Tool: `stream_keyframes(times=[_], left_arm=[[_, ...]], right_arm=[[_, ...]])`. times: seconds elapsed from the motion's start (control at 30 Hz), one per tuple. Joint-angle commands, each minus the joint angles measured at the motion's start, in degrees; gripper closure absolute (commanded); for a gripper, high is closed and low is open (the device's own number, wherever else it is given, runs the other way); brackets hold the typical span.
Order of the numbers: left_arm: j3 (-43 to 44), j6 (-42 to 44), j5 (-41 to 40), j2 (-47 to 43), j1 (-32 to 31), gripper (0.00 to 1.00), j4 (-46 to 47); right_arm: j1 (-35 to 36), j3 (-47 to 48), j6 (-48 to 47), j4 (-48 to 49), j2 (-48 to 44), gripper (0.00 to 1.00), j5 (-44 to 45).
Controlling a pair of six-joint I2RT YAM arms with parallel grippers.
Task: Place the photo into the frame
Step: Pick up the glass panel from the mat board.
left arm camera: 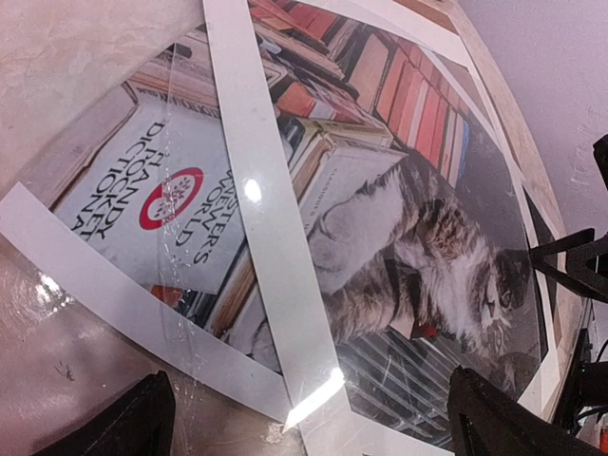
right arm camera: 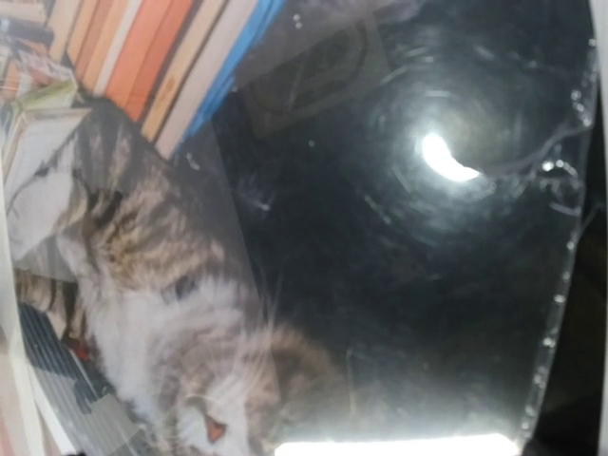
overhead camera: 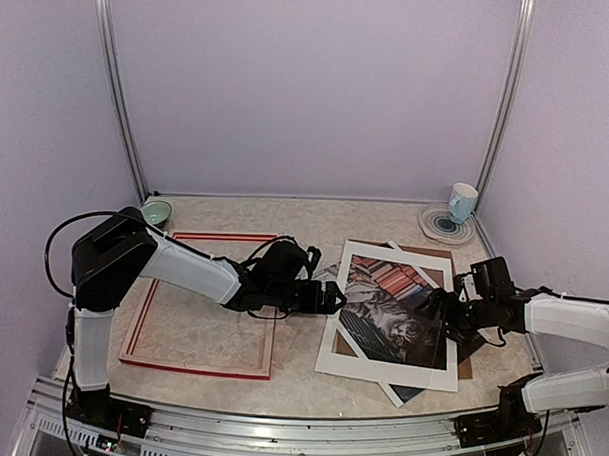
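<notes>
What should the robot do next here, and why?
Probably close the open left pincer on the edge of the white mat and drag it aside: the mat lies across the cat photo, which must come free to reach the red frame.

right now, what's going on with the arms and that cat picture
Both arms reach in to a pile right of the table's middle. The left tool is open at the left edge of the photo, which lies face up with a white mat skewed across it and what looks like a clear sheet on top. The right tool is at the pile's right edge; it is open too. The frame lies flat and empty on the left, apart from the photo.
</notes>
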Motion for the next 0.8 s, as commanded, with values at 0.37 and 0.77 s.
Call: stream_keyframes(times=[0.37, 0.77], left_arm=[[-2.9, -3.6, 5.1, -3.0, 1.1, 0.01, 1.4], [-4.1, -5.0, 9.0, -4.4, 1.7, 0.01, 5.7]], right_arm=[[-1.8, -3.2, 0.0, 1.1, 0.4, 0.01, -0.9], [-2.1, -3.5, -0.8, 1.5, 0.3, 0.01, -1.5]])
